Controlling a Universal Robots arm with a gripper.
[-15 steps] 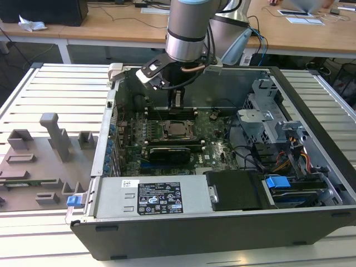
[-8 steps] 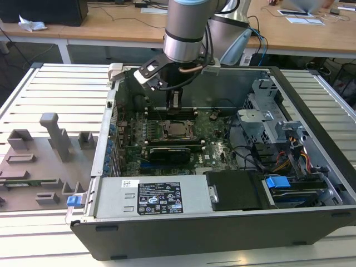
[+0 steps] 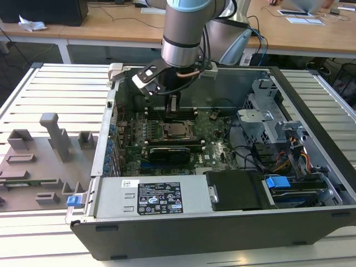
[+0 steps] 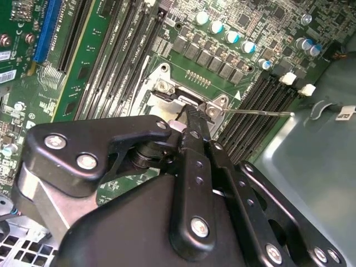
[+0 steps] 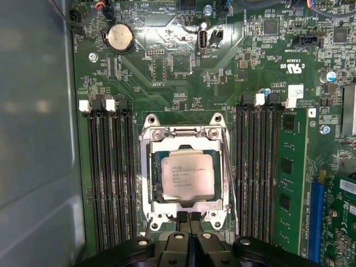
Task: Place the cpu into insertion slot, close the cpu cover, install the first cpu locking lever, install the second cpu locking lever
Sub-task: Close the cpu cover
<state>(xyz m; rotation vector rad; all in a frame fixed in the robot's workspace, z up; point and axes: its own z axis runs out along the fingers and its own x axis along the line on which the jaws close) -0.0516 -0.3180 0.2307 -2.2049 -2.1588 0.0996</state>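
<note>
Slatted metal bench [image 3: 50,89] carries an open computer case [image 3: 222,233], side panel off, and some grey plastic fixtures [image 3: 55,136] toward the exterior view's left. The arm [image 3: 186,28] comes down from above into the case, over the middle of the green motherboard [image 5: 183,72]. A labelled power supply box [image 3: 150,197] sits along the near edge of the case.

The cpu cover [image 5: 149,183] lies flat on the socket, its silver frame around the chip. The cpu [image 5: 187,177] is seated in the slot, its pale metal top showing through the cover's window, with memory slots on both sides.

Pincer [image 5: 189,218] is clenched: the black fingertips are pressed together with only a thin seam, and I see nothing held between them. It sits right at the edge of the socket frame, tips just beside or touching it, cannot tell which. In the second wrist view a thin wire lever [image 4: 261,112] runs from a socket corner out over the memory slots, close to the pincer tip.
</note>
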